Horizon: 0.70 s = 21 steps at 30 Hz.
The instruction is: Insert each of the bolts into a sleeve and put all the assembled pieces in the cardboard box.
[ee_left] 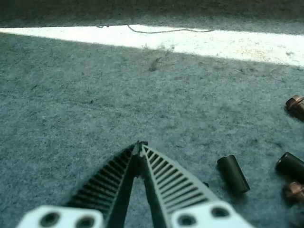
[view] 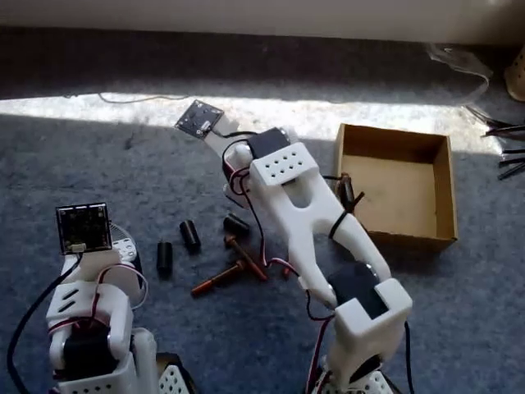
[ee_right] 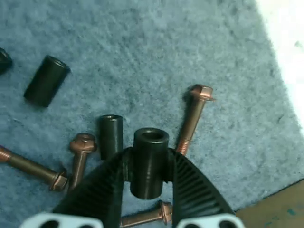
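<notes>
Pinches a black sleeve [ee_right: 150,175] tight in the right gripper [ee_right: 150,159], with one dark finger on each side. Holds it standing up, round hole on top, above the grey carpet [ee_right: 142,42].

Down on the carpet under that gripper:
- a short sleeve [ee_right: 110,135] lying just beside the held one
- a far sleeve [ee_right: 46,80] lying well off to the side
- a long bolt [ee_right: 192,118] close by on the other side of the held sleeve
- a second bolt [ee_right: 80,156] right next to the short sleeve; touching or not, hard to tell
- a third bolt [ee_right: 31,165] with its head near the second bolt
- a fourth bolt [ee_right: 142,217] partly hidden below the fingers

Shuts the left gripper [ee_left: 139,145] all the way, tips together, with nothing in between. Hangs low over bare carpet, apart from the parts. Off to one side there, a lying sleeve [ee_left: 232,174] and an edge sleeve [ee_left: 290,165], with a copper bolt head [ee_left: 294,102] farther on.

Seen from above, between the two arms:
- an outer sleeve [view: 165,258], a middle sleeve [view: 190,235] and an inner sleeve [view: 236,223] in a loose row
- a flat bolt [view: 217,281] and a slanted bolt [view: 246,256] just beside them

Cardboard box [view: 395,197] open on top, on the other side of the stretched-out right arm, well apart from the loose parts. Bright sun strip [view: 123,108] across the carpet behind it all.
</notes>
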Available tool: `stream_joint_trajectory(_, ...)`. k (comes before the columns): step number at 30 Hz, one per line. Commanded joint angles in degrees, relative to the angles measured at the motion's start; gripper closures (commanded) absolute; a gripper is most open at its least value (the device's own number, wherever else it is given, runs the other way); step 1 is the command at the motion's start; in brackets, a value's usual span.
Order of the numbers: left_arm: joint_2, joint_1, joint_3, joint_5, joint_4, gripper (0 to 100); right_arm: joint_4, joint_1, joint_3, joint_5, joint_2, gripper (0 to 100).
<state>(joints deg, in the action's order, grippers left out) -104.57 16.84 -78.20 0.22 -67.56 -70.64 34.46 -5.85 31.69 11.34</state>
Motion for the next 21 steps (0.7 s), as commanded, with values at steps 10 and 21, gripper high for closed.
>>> stream_joint_trajectory(10, -0.40, 0.40, 0.40, -0.18, 1.41, 98, -6.64, -0.66, -0.22, -9.85, -23.25, 97.5)
stream_joint_trajectory(21, -0.40, -3.82, -5.23, -8.88, 6.68, 98, -6.55, -0.66, 12.97, -18.64, -41.45, 97.6)
